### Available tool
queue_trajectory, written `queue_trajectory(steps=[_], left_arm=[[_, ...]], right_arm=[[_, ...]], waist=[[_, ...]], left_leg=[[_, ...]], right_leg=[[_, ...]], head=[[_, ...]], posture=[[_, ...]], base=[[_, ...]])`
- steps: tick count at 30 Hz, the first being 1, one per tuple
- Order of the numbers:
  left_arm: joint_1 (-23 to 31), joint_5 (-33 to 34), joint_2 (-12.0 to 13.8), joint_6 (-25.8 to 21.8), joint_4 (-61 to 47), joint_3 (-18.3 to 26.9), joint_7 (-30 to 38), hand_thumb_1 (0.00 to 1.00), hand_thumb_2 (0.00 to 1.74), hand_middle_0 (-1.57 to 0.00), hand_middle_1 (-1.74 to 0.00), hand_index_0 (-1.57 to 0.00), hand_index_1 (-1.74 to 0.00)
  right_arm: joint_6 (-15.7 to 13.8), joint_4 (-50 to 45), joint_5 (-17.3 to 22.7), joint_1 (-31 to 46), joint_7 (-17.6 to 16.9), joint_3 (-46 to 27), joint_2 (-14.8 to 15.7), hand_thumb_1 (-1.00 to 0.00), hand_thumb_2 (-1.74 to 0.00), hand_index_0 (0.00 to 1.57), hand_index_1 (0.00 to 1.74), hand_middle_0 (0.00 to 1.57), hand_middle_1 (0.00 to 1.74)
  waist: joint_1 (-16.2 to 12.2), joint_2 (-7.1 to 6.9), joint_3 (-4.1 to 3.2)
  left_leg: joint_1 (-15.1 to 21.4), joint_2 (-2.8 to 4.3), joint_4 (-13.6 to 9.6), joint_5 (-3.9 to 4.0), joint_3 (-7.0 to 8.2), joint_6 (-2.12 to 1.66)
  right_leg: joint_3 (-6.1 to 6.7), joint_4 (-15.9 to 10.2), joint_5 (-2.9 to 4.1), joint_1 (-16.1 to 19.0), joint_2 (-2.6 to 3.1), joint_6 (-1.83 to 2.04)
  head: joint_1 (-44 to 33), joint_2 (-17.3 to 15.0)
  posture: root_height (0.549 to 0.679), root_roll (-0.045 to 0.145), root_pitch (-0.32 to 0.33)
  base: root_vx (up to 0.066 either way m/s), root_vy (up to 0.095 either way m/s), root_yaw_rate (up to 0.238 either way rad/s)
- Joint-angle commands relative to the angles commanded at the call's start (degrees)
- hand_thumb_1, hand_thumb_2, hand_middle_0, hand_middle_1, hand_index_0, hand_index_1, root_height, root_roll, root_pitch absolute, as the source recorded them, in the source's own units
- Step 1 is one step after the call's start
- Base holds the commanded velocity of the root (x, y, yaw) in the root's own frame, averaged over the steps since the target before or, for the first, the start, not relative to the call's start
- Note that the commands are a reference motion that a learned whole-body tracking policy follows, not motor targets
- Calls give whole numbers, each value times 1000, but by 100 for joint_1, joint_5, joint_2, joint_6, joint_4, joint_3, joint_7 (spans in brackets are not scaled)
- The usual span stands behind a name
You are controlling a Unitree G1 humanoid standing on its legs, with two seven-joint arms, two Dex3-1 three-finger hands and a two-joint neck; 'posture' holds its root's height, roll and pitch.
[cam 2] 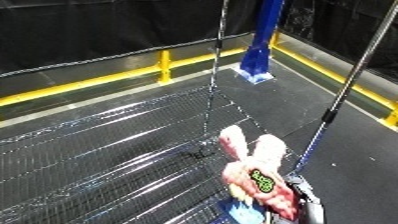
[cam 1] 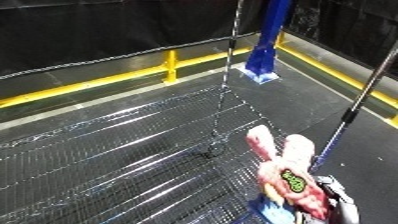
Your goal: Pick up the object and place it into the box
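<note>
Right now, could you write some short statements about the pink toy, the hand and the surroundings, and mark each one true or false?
1. The pink toy is held up near the lower right of the view. True.
2. The toy has a green mark on it. True.
3. The rail behind the mesh is red. False: it is yellow.
4. The right hand is beside the toy. True; whether its fingers curl round the toy cannot be seen.
5. The post at the back is green. False: it is blue.

Industrial hall: yellow guardrail (cam 1: 107, 82), blue post (cam 1: 266, 45)
</note>
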Motion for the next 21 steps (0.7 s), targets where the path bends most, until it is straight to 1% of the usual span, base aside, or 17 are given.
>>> queue_trajectory(steps=[4,8,12,16,18,21], left_arm=[[-7,-5,-10,3,13,21,-18,1000,1740,-1570,-1740,-1570,-1740],[-40,-2,0,-6,61,7,-23,1000,1740,-1570,-1740,-1570,-1740],[-102,4,27,-34,114,-25,-16,1000,1740,-1570,-1740,-1570,-1740],[-188,12,70,-71,150,-96,-20,1000,1740,-1570,-1740,-1570,-1740],[-230,18,87,-82,174,-131,-13,1000,1740,-1570,-1740,-1570,-1740],[-288,32,99,-105,243,-190,0,1000,1740,-1570,-1740,-1570,-1740]], right_arm=[[-47,111,62,321,-7,-278,134,-1000,-1740,1570,1740,1570,1740],[-76,207,94,526,-5,-459,170,-1000,-1740,1570,1740,1570,1740],[-98,310,111,643,-19,-602,148,-1000,-1740,1570,1740,1570,1740],[-131,444,136,675,-30,-690,86,-1000,-1740,1570,1740,1570,1740],[-146,509,155,674,-39,-712,65,-1000,-1740,1570,1740,1570,1740],[-160,610,194,644,-63,-711,19,-1000,-1740,1570,1740,1570,1740]], waist=[[-217,-3,-37],[-395,2,-59],[-556,22,-75],[-700,52,-87],[-766,68,-89],[-848,102,-86]], left_leg=[[60,33,25,-56,93,-15],[104,63,57,-93,168,-33],[127,77,98,-122,236,-49],[131,87,118,-135,291,-65],[128,92,128,-139,314,-72],[131,91,143,-148,349,-80]], right_leg=[[72,-39,8,11,38,-11],[137,-60,19,6,66,-22],[202,-79,35,-4,92,-38],[256,-95,54,-35,109,-48],[280,-96,64,-56,115,-51],[318,-99,77,-76,124,-53]], head=[[168,-183],[289,-366],[463,-534],[614,-670],[697,-774],[893,-1017]], posture=[[632,63,-218],[633,68,-217],[634,73,-215],[635,78,-211],[635,80,-209],[636,83,-206]], base=[[4,7,-179],[-4,12,-156],[-3,16,-134],[-5,20,-99],[-7,18,-89],[-7,20,-86]])
